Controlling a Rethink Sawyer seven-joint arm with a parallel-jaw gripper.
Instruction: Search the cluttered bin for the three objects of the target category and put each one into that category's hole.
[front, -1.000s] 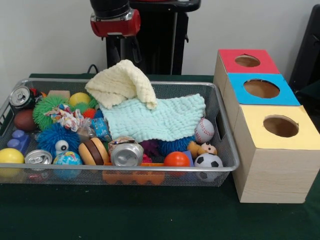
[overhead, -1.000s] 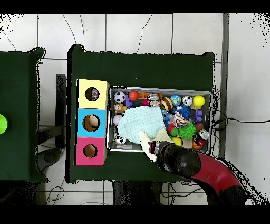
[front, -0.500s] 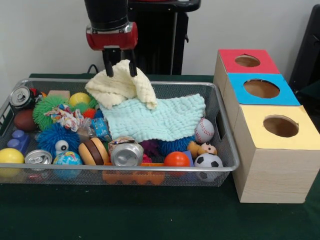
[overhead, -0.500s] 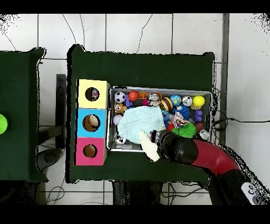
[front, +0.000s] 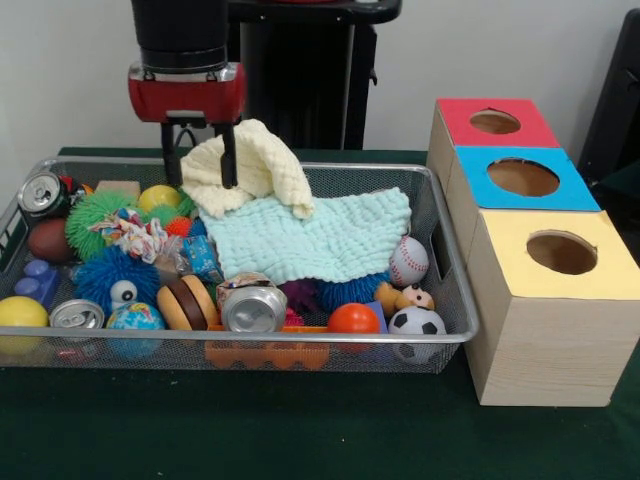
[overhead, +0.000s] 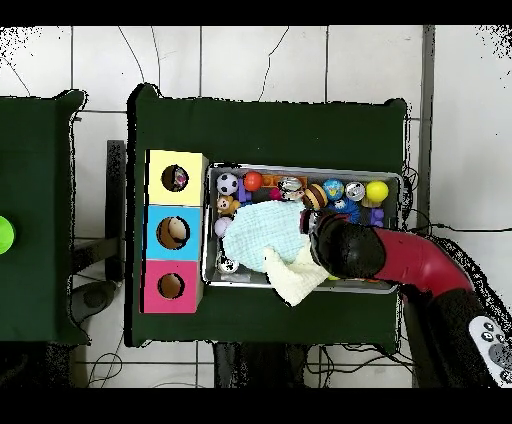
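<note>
Item: pincer (front: 200, 160), red-collared, fingers spread apart and pointing down. We saw one finger in front of the left edge of the cream cloth (front: 250, 165) and the other just left of that cloth, so the pincer was open with nothing clamped.

Item: wire bin (front: 455, 300) on the green table (front: 300, 430). Directly below and left of the pincer lay the green spiky ball (front: 95, 215) and a yellow ball (front: 158, 197); below and right of it lay the mint cloth (front: 310, 235), partly under the cream cloth. Well right of the pincer, at the bin's right end, we logged the baseball (front: 408, 260) and the soccer ball (front: 417, 322); an orange ball (front: 353, 318) and a crushed can (front: 254, 307) sat at the near wall.

Item: three boxes beside the bin, well right of the pincer: red box (front: 495, 122), blue box (front: 522, 178), yellow box (front: 560, 252), each with a round hole on top.

Change noted: against the picture half a second before, the pincer had shifted left, from over the cream cloth's peak to its left edge. The cloths and toys had not moved.

View differences: the overhead view hid the pincer under the arm (overhead: 385, 255), which also covered the green spiky ball. It showed the cream cloth draped over the bin's rim, and objects inside the yellow and blue holes. We could not see these from the front.
</note>
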